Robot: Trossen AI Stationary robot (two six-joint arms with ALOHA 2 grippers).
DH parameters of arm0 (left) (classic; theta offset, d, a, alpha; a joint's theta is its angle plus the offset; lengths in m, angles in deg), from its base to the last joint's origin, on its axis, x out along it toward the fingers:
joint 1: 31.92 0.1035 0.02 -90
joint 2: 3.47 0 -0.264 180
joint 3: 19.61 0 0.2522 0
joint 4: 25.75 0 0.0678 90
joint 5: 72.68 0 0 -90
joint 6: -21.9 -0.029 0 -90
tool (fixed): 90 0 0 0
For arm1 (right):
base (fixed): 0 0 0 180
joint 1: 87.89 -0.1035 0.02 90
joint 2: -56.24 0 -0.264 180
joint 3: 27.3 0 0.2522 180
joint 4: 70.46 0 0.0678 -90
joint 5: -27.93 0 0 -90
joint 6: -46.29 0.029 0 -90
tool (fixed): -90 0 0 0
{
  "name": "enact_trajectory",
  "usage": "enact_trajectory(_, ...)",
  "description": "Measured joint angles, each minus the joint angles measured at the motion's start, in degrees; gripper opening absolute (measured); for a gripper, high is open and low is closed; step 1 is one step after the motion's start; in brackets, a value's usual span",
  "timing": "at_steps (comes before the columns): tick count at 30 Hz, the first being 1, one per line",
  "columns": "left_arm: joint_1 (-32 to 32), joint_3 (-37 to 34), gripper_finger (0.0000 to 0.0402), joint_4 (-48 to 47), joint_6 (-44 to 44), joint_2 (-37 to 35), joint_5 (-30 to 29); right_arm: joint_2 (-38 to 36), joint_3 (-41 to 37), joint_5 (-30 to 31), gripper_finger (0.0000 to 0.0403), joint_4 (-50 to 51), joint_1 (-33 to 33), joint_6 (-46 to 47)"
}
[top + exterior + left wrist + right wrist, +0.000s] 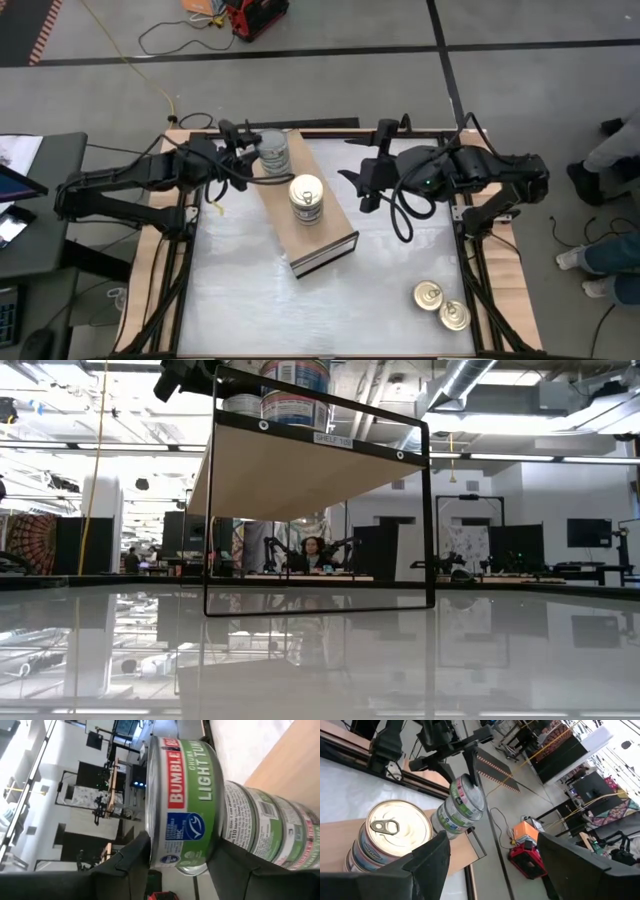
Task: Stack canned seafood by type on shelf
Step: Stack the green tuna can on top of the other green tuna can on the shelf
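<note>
Two stacks of tins already stand on the shelf (318,240), and two gold-topped tins (441,306) lie loose on the white tabletop (240,300) near its right front corner, so by my reckoning the sorting is well along but not finished. From the left: the left gripper (255,152) sits at the silver-topped stack (272,150) on the shelf's far end, its fingers (131,865) either side of the top tin; whether they are pinching or letting go I cannot tell. Next comes the gold pull-tab stack (306,198), near the board's middle, upright, tab facing up. The shelf's long axis runs diagonally, from far-left to near-right, with its dark-edged open end toward the front. Right of it the right gripper (352,180) hovers over bare table, jaws wide and empty. The two loose tins remain to be stacked.
</note>
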Motion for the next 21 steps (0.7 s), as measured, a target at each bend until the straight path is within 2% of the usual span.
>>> enact_trajectory(10, -1.5, -0.1, 0.0222, 0.2, -2.3, -0.8, -3.1, 0.0, 0.0, 0.0, 0.033, 0.0, 0.0, 1.8)
enact_trajectory(21, -1.5, -0.1, 0.0224, 0.3, -4.3, -1.8, -3.8, 1.0, -0.1, -0.8, 0.033, -0.4, 0.0, 2.7)
